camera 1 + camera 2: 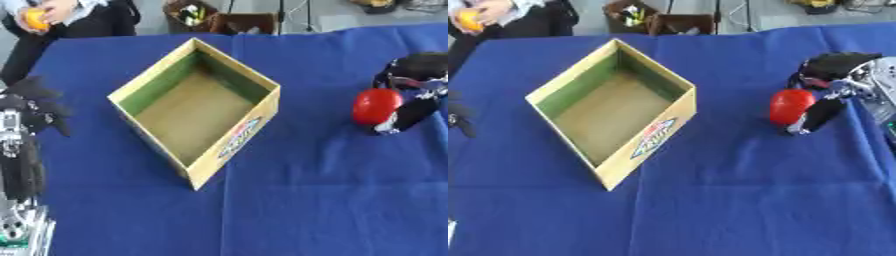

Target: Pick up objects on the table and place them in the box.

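L hand [35,107] sits at the far left edge of the table [332,200], over the blue cloth, fingers spread and relaxed, holding nothing; its arm runs down the left edge toward the lower corner. Box [197,107]: open-top cardboard, yellow rim, green inner walls, brown floor, printed logo on the outer wall facing the lower right. It stands on the cloth left of center, turned diagonally w/ one corner pointing to the near edge. Nothing visible inside it. Bare cloth lies between box and the red object, the two well apart. Red object [791,106]: rounded, glossy, approx. apple-shaped, at the right side of the table. R hand [829,92] is clamped on it, fingers curled over its top and right side, thumb below. Cannot tell whether the object touches the cloth.
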You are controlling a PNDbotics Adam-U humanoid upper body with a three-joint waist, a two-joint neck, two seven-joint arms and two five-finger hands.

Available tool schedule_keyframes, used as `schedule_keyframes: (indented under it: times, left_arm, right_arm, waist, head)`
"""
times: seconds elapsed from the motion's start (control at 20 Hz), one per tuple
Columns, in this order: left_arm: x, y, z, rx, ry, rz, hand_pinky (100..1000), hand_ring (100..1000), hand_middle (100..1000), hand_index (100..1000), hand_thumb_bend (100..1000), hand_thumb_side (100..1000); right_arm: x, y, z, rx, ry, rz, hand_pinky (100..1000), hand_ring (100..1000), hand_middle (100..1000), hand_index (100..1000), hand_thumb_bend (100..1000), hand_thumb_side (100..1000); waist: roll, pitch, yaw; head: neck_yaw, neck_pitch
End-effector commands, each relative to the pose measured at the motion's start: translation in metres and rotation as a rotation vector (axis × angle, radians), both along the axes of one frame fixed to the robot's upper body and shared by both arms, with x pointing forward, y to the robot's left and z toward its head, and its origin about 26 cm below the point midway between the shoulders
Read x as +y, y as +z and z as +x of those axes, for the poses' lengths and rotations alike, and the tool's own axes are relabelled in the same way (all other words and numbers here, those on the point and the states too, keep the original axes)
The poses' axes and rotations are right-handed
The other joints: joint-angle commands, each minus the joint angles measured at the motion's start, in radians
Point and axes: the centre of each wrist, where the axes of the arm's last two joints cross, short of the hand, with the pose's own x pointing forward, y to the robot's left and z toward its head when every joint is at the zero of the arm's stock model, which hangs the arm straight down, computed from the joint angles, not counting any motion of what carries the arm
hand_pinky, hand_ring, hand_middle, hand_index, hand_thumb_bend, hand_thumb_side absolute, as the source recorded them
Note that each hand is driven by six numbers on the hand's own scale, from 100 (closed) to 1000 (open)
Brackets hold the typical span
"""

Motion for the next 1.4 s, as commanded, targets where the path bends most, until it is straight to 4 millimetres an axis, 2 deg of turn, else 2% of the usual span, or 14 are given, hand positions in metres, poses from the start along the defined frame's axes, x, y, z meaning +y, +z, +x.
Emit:
schedule_keyframes:
  times: [0.05, 0.35, 0.55, 0.9, 1.2, 1.4]
  left_arm:
    - [0.0, 0.007, -0.001, -0.027, -0.007, 0.011, 288, 474, 547, 766, 100, 927]
    - [0.0, 0.008, -0.001, -0.028, -0.009, 0.011, 288, 476, 547, 765, 100, 927]
    - [0.0, 0.008, -0.001, -0.028, -0.01, 0.011, 287, 476, 547, 763, 100, 927]
    - [-0.001, 0.009, -0.001, -0.029, -0.013, 0.012, 287, 477, 547, 762, 100, 927]
    - [-0.001, 0.009, -0.001, -0.03, -0.014, 0.013, 287, 478, 548, 761, 100, 925]
    - [0.0, 0.009, -0.001, -0.029, -0.013, 0.013, 287, 478, 548, 761, 100, 926]
  right_arm:
    - [-0.002, 0.009, -0.001, -0.03, 0.01, 0.015, 560, 565, 523, 749, 451, 595]
    - [-0.003, 0.006, -0.001, -0.034, 0.017, 0.058, 536, 544, 514, 707, 381, 571]
    - [-0.004, 0.006, -0.001, -0.04, 0.02, 0.085, 514, 526, 496, 675, 295, 584]
    - [-0.003, 0.012, -0.003, -0.124, 0.033, 0.16, 441, 472, 397, 564, 110, 672]
    - [0.0, 0.025, -0.006, -0.225, 0.064, 0.205, 410, 446, 330, 471, 100, 753]
    - [0.004, 0.041, -0.009, -0.293, 0.094, 0.217, 404, 435, 313, 451, 100, 783]
  waist:
    - [-0.002, -0.016, 0.0]
    - [-0.002, -0.013, 0.001]
    - [-0.003, -0.012, 0.002]
    - [-0.005, -0.013, 0.002]
    - [-0.005, -0.016, 0.003]
    - [-0.007, -0.017, 0.003]
  head:
    - [0.001, -0.012]
    - [0.002, -0.013]
    - [0.002, -0.014]
    - [0.004, -0.017]
    - [0.003, -0.018]
    - [0.003, -0.018]
